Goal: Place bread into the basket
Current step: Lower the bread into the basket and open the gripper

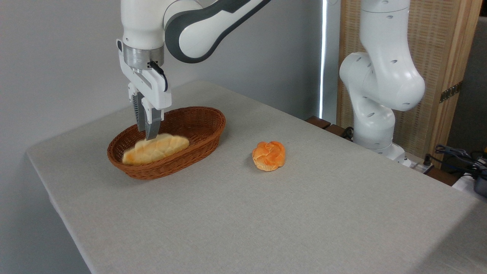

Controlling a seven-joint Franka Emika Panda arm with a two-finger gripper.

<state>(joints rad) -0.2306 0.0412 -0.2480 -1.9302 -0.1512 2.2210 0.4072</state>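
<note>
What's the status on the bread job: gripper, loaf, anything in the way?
Gripper low over basket, fingertips at the bread; open or shut unclear. Bread lying inside basket. Small round bun apart on the table, nothing in the way.

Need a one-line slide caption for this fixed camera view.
Gripper poised at the braided loaf lying in the wicker basket; round bun alone on the table.
</note>
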